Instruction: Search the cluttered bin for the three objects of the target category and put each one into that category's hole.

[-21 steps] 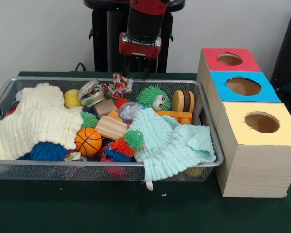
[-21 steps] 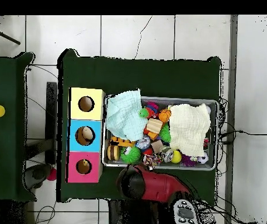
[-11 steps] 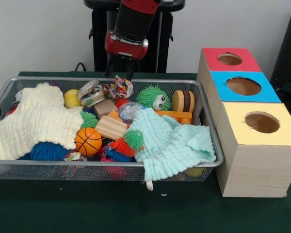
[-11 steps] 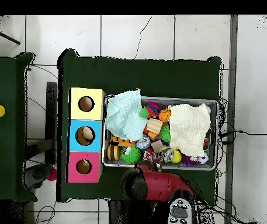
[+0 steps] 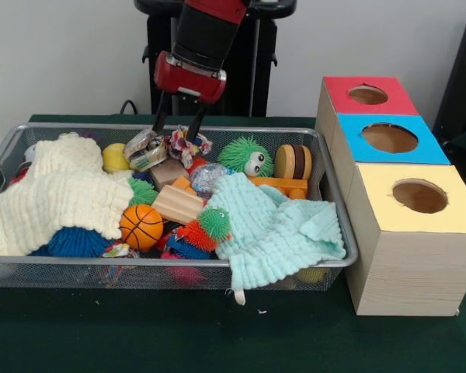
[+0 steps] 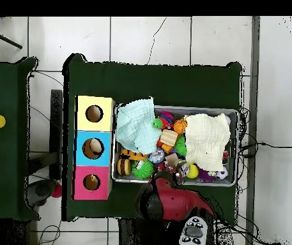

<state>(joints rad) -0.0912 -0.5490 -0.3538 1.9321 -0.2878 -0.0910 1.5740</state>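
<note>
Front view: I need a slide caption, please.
Open gripper poised above crumpled wrappers in a cluttered wire bin.

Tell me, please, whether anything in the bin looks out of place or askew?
Yes: the mint green knitted cloth spills over the front rim of the wire mesh bin, one corner dangling outside toward the table. Nothing else has left the bin.

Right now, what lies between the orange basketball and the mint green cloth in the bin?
In the front view, a spiky orange-and-green toy lies between the basketball and the mint green cloth, with a wooden block just above.
</note>
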